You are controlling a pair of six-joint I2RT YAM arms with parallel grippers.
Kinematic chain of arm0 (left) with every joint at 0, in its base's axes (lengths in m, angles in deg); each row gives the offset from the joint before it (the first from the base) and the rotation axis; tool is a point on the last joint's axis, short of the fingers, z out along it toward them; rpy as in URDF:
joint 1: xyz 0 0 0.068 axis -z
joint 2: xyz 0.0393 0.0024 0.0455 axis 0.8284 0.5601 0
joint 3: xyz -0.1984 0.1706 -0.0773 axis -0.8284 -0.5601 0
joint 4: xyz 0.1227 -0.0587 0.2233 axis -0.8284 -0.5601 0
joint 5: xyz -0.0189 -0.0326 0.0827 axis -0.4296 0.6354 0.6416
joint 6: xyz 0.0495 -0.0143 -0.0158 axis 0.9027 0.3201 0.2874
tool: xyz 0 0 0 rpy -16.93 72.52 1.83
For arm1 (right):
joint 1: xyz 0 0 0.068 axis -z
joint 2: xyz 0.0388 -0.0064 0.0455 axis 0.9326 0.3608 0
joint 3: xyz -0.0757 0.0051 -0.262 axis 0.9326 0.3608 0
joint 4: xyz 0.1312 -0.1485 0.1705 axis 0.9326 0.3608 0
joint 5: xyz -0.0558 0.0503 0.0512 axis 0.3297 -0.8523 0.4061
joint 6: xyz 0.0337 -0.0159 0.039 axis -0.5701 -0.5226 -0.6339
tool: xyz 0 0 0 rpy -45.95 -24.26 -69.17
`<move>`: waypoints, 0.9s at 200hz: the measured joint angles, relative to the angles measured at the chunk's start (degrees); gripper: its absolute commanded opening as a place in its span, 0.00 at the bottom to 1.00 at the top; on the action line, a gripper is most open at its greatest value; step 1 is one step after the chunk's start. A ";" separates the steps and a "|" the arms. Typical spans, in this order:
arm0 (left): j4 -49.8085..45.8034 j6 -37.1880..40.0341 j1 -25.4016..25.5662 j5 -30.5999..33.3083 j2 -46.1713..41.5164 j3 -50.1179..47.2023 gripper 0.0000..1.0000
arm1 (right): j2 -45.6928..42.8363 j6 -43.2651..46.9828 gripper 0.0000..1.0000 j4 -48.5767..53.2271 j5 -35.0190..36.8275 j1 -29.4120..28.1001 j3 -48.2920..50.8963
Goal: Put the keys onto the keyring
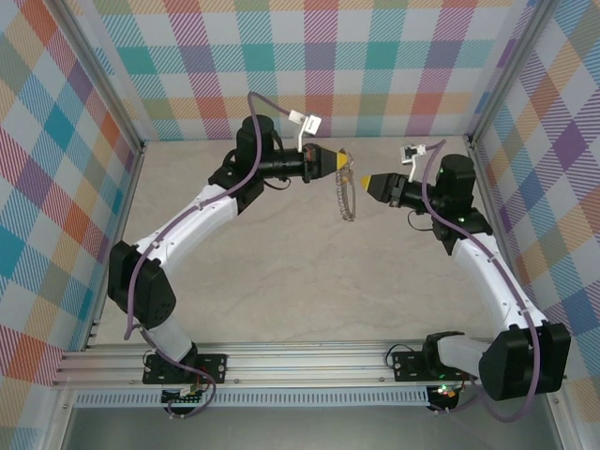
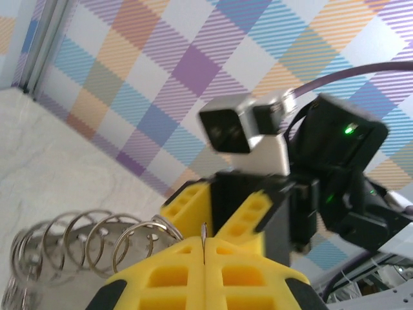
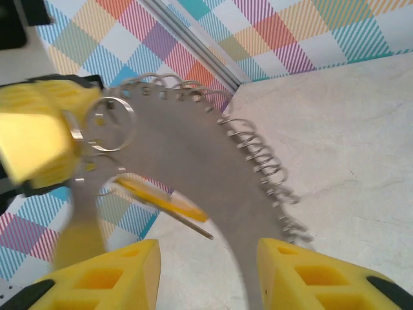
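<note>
The left gripper [image 2: 204, 252] is clamped on the keyring [image 2: 90, 242]; the right gripper [image 3: 208, 253] faces it, partly open.
The left fingers [image 2: 174, 278] meet flat, with a thin sliver of metal caught in their seam, and the keyring's looped chain sags away from that grip. The right fingers [image 3: 122, 274] stand partly apart just short of the keyring and grip nothing. The key [image 3: 161, 200], with its yellow head and thin silver end, sits blurred ahead of their gap, against the keyring's arc. Whether it hangs on the keyring cannot be told.
</note>
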 measured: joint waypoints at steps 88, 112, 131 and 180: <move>9.55 -4.68 2.12 7.39 -2.27 -6.95 0.00 | 2.69 -0.79 0.40 -2.80 5.35 -9.84 -1.60; 12.70 -6.36 2.16 10.60 -2.73 -9.90 0.00 | 2.64 0.50 0.42 -1.03 6.78 -11.06 -1.79; 15.17 -7.67 2.16 12.35 -2.75 -11.41 0.00 | 1.73 1.88 0.43 1.68 9.27 -11.02 -1.77; 21.53 -11.52 2.38 14.84 -2.78 -13.79 0.00 | -5.25 4.92 0.43 7.04 15.06 -10.58 -1.77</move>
